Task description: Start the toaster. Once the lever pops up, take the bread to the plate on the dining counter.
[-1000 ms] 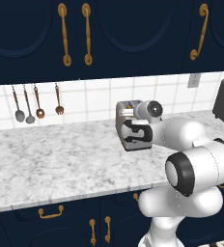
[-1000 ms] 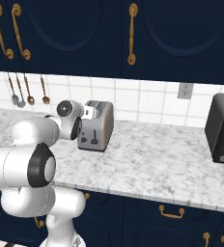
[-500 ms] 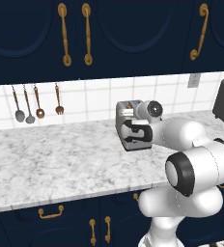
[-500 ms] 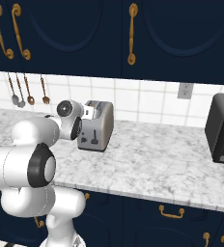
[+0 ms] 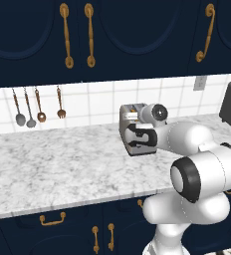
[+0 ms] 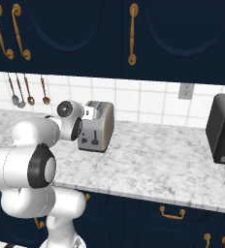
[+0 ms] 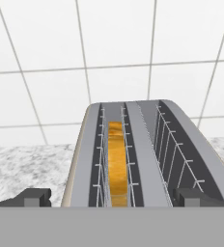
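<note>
You kept your pincer [image 7: 112,198] spread wide and still above the toaster [image 7: 147,159]; nothing moved. The bread [image 7: 117,164] sat down in one slot, toaster on the tabletop [image 5: 53,164], lever already pushed down

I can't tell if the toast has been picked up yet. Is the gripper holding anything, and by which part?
Nothing is held. The gripper is open at the toaster; the bread sits in its slot.
</note>
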